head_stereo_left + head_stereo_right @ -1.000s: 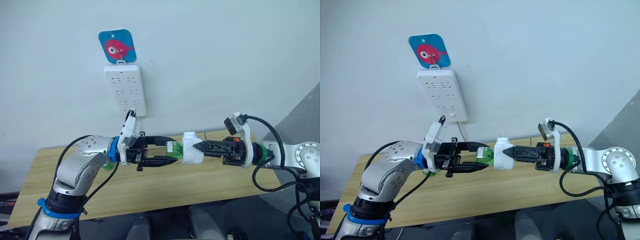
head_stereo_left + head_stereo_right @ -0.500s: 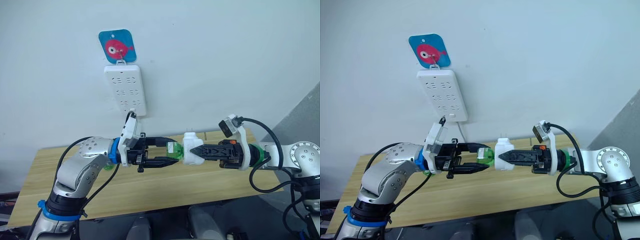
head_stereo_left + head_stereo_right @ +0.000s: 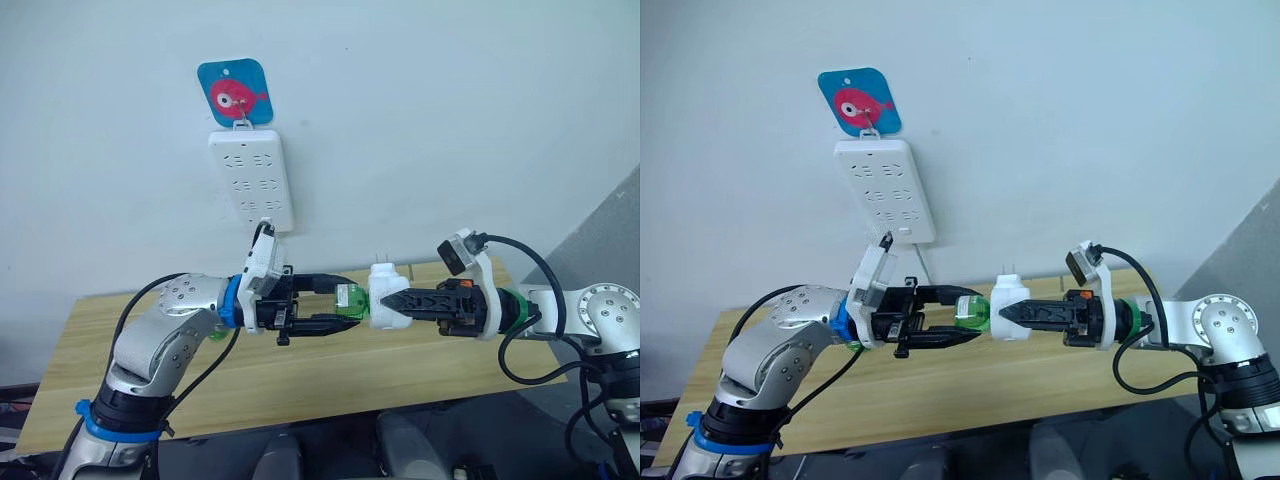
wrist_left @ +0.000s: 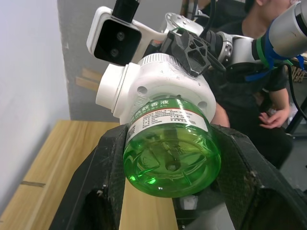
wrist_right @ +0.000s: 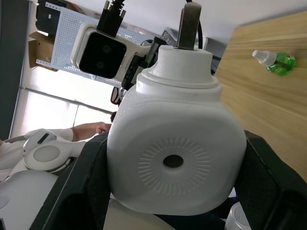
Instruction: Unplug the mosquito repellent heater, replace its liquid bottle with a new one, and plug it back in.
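White power strip point(image 3: 251, 179) hangs upright on the far wall point(image 3: 450, 120) w/ its cord leaving the bottom end. It hangs from a hook on a blue square tag point(image 3: 235, 93) w/ a red fish, just above it. Below my arms runs a long wooden table point(image 3: 300, 370), set against the wall. A person point(image 4: 261, 91) in dark clothes sits past my right arm, one hand point(image 4: 273, 117) low.
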